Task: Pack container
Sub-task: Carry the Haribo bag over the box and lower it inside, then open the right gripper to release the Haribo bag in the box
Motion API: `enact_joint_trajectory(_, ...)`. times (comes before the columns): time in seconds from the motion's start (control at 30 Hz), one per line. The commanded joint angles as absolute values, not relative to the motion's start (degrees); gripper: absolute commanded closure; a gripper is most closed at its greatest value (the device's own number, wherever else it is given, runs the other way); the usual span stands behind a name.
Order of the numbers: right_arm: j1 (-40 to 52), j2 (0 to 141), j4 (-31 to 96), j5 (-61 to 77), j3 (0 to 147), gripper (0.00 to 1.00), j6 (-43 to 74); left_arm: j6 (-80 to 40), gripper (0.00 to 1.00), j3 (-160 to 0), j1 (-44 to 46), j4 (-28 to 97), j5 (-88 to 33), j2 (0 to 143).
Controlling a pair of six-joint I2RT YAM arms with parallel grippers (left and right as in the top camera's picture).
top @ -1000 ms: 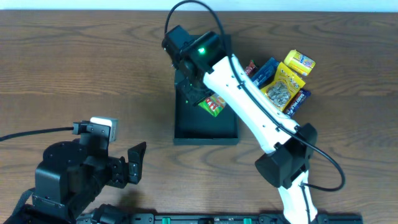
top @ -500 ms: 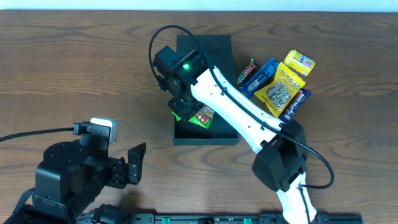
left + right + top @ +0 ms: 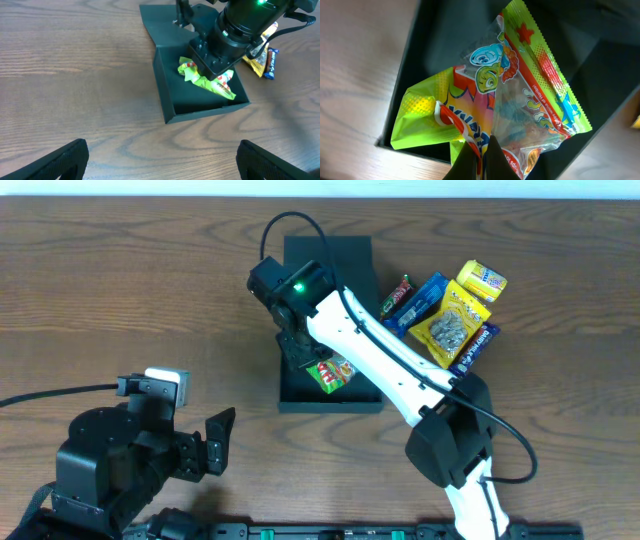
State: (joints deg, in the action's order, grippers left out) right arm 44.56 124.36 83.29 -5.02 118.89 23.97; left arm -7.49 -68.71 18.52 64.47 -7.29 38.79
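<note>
R gripper lowered, pinching crinkly packet in matte container.

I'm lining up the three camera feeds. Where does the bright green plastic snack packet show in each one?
Overhead: the bright green plastic snack packet is just below and right of centre, within the outline of the dark rectangular cardboard container.
Left wrist: upper right of centre, inside the container.
Right wrist: it fills the middle, pinched at the bottom edge by the right gripper.
Shared landmark: the container's dark walls.
</note>
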Motion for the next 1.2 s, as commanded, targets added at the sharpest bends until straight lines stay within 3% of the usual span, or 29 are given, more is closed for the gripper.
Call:
enact_joint_trajectory(0.0, 45.8, 124.5, 83.1, -7.9, 118.9, 0.98, 38.7, -7.3, 0.05, -69.2, 18.3, 64.2, -7.1, 38.5)
enact_joint_trajectory(0.47, 49.5, 124.6, 85.8, -18.2, 118.7, 0.98, 63.7, -7.3, 0.05, -69.2, 18.3, 64.2, -7.1, 38.5)
enact_joint_trajectory(0.83, 49.5, 124.6, 81.0, -20.8, 112.8, 0.98, 66.2, -7.3, 0.05, -69.2, 18.3, 63.6, -7.1, 38.5)
enact_joint_trajectory(0.9, 49.5, 124.6, 79.7, -20.8, 111.5, 0.59, 66.2, -7.3, 0.05, -69.2, 18.3, 63.6, -7.1, 38.5)
enact_joint_trajectory(0.93, 49.5, 124.6, 79.4, -20.8, 111.2, 0.28, 66.1, -7.3, 0.05, -69.2, 18.3, 63.6, -7.1, 38.5)
enact_joint_trajectory(1.0, 49.4, 124.5, 79.1, -21.5, 111.4, 0.02, 65.6, -7.3, 0.05, -69.2, 18.3, 63.6, -7.1, 38.5)
enact_joint_trajectory(1.07, 49.2, 124.3, 78.9, -22.1, 111.8, 0.01, 64.7, -7.3, 0.05, -69.2, 18.3, 63.6, -7.1, 38.5)
enact_joint_trajectory(1.17, 48.8, 124.0, 78.8, -22.1, 112.7, 0.1, 61.8, -7.3, 0.05, -69.2, 18.3, 63.6, -7.1, 38.5)
